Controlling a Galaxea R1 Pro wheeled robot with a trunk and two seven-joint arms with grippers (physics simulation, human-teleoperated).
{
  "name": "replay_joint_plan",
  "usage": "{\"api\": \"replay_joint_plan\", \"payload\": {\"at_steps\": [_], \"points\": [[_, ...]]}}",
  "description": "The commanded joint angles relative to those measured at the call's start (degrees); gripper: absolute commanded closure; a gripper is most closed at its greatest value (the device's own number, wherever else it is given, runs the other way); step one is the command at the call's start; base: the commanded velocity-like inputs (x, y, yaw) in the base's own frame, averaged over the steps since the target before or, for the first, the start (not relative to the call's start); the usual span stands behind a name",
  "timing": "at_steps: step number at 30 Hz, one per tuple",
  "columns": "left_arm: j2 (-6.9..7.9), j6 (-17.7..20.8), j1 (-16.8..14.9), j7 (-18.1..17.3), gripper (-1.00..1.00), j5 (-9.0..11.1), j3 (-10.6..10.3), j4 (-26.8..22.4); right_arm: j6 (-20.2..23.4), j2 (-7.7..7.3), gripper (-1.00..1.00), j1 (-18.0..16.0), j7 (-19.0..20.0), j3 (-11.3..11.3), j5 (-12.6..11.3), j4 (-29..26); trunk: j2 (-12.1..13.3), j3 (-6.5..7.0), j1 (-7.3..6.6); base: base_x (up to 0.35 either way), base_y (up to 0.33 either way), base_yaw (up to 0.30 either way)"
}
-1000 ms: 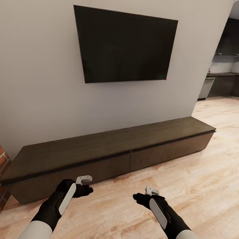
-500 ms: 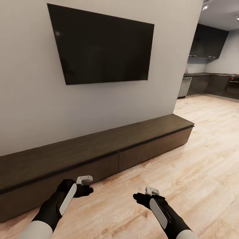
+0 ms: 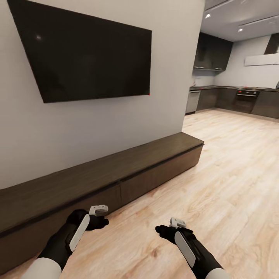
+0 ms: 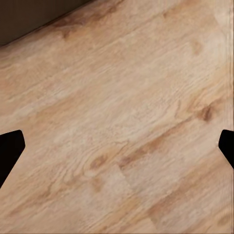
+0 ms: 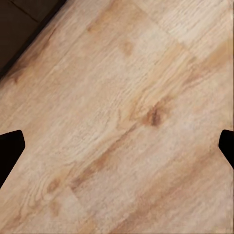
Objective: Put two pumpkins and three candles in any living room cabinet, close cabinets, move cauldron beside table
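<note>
Head view looks along a pale wall with the cabinet (image 3: 116,174) running low against it from near left to far right, its dark brown drawer fronts flush and shut. A black television (image 3: 85,58) hangs on the wall above it. Light wood floor (image 3: 232,186) stretches right and far toward a dark kitchen (image 3: 232,97).

Both arms reach forward low over the floor. The left gripper (image 3: 99,210) hovers just in front of the cabinet's base, apart from it; the right gripper (image 3: 177,222) is further right over bare planks. In the wrist views each gripper's dark fingertips (image 4: 9,148) (image 5: 9,146) sit at opposite edges with floor between them, so both are spread wide and hold nothing. A dark strip of the cabinet crosses a corner of each wrist view.
</note>
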Motion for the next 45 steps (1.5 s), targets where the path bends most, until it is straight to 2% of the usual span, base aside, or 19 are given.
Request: {"api": "replay_joint_plan", "payload": {"at_steps": [1,12,21,32,39,45], "points": [[0.07,0.2,0.0,0.6,-1.0,0.6,-0.2,-0.1,0.1,-0.02,-1.0,0.0,-0.5,0.2,-0.6,-0.1,0.0,-0.02,0.02,0.234,-0.188,-0.282],[0.07,0.1,0.0,0.8,-1.0,0.6,-0.3,-0.1,0.1,-0.09,-1.0,0.0,-0.6,0.1,-1.0,-0.1,0.0,0.37,0.02,0.252,-0.179,-0.28],[0.05,0.2,0.0,0.5,-1.0,0.7,-0.3,-0.2,-0.1,-0.19,-1.0,0.0,-0.6,0.1,-3.3,-0.1,0.0,0.74,0.02,0.28,-0.135,-0.277],[0.0,0.5,0.0,0.3,-1.0,0.7,0.1,-0.2,-0.1,-0.2,-1.0,0.0,-0.6,0.1,-3.9,-0.1,0.0,1.25,0.02,0.035,-0.044,-0.274],[-0.02,0.6,0.0,0.2,-1.0,0.9,0.1,-0.2,0.1,-0.2,-1.0,0.0,-0.6,0.1,-4.0,-0.1,2.8,2.81,-1.52,0.0,-0.001,-0.248],[-0.02,0.6,0.0,0.2,-1.0,1.0,0.0,-0.2,0.7,0.08,-1.0,0.0,-0.6,0.2,-4.2,-2.2,5.2,3.9,-2.84,0.0,0.0,-0.038]]}}
